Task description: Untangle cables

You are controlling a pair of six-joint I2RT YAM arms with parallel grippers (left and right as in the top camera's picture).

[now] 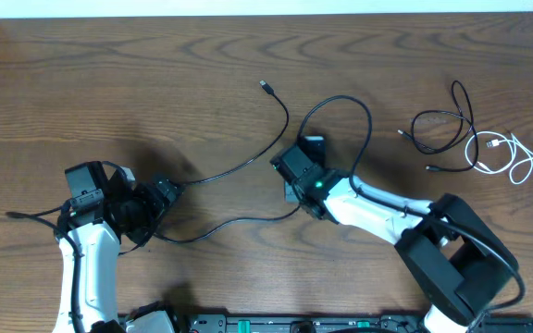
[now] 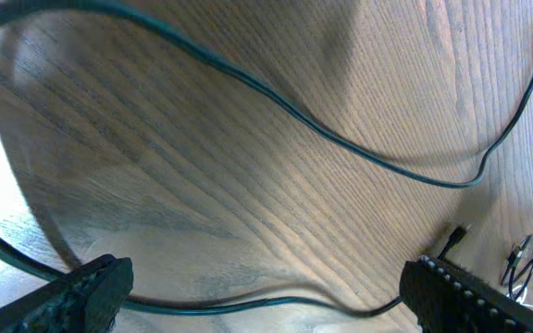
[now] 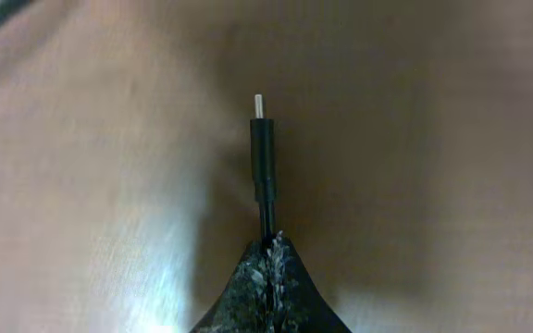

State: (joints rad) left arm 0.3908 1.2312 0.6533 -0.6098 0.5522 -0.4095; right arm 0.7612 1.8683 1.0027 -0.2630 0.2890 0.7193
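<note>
**A:** Where do we stand with the cables?

**B:** Our right gripper (image 3: 271,248) is pinched tight on a thin black cord (image 3: 266,220) just behind its slim black plug with a metal tip (image 3: 263,153). That is near the middle of the brown wood-grain table (image 1: 155,55). We judge the grip sits so close to the plug so that the end can be led through a loop without flopping.

**A:** And our left gripper (image 2: 266,291)?

**B:** Its jaws are spread wide and hold nothing, left of the table's middle. The same thin black cord (image 2: 248,303) passes low between its fingers, so we think it is placed to pin that strand.

**A:** The rest?

**B:** A loose tangle of thin black cords (image 1: 442,125) and one thin white cord (image 1: 507,153) lies toward the right edge, well apart from both grippers.
</note>
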